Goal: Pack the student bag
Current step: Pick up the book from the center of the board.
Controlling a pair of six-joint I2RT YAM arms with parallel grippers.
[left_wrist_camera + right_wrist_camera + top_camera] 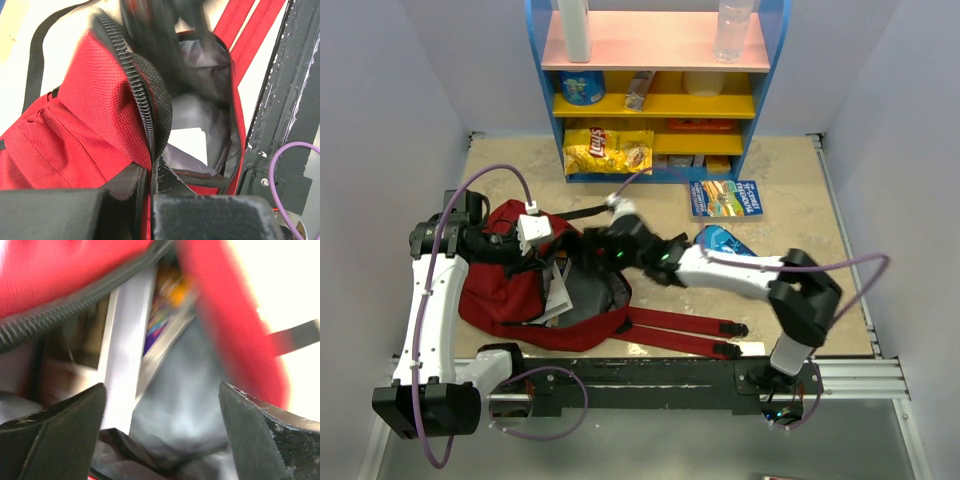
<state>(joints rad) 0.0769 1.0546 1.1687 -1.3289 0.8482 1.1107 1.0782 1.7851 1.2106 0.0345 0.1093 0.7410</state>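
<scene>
The student bag (505,290) lies on its side at the left of the surface (790,200), its mouth gaping toward the middle and its red straps trailing toward the arm bases. The left end effector (149,182) is clamped tight on the black zip edge (142,105) and lifts that rim so the grey lining (185,405) shows. The right end effector (162,425) is down in the opening with its fingers spread wide; between them a white-edged book (125,350) with a colourful cover stands in the bag just beside its left finger. The step in hand looks like a release of that book. To do it well, the right arm should back out straight along the line of the mouth, fingers wide, so neither catches the book's edge or the zip teeth and drags it out. The left's job is to hold the rim up until the right arm is out. A picture book (725,197) and a blue pencil case (723,240) lie on the surface to the right, likely the next picks.
</scene>
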